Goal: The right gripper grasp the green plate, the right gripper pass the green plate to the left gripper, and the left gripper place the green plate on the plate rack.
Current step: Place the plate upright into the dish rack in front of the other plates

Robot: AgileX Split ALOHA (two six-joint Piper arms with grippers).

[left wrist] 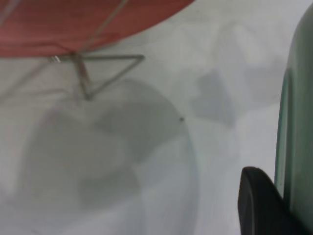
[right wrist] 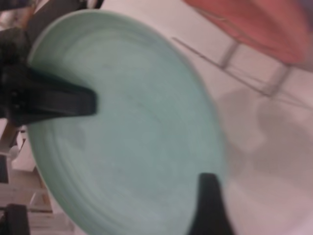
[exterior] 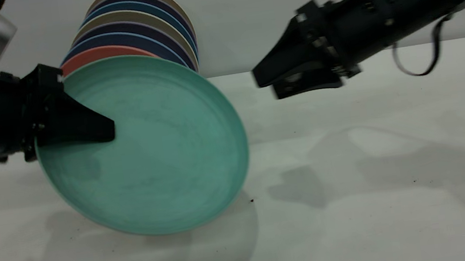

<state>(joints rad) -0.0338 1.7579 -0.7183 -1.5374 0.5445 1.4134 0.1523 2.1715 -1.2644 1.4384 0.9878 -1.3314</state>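
Note:
The green plate (exterior: 149, 146) is tilted up on edge in front of the stacked plates, its lower rim clear of the table. My left gripper (exterior: 108, 131) is shut on the plate's left rim, one finger lying across its face. The left wrist view shows that finger (left wrist: 259, 205) against the plate's rim (left wrist: 298, 122). My right gripper (exterior: 264, 82) hangs open and empty to the right of the plate, apart from it. The right wrist view shows the plate (right wrist: 132, 127), the left gripper (right wrist: 54, 103) on it, and one right finger (right wrist: 208, 205). The plate rack's wire loops (left wrist: 98, 63) (right wrist: 244, 63) stand behind the plate.
Several plates stand upright in the rack at the back, a salmon-pink one (exterior: 101, 53) at the front and navy-blue ones (exterior: 130, 38) behind. The pink plate also shows in both wrist views (left wrist: 73, 24) (right wrist: 259, 24). The white table (exterior: 377, 174) lies to the right.

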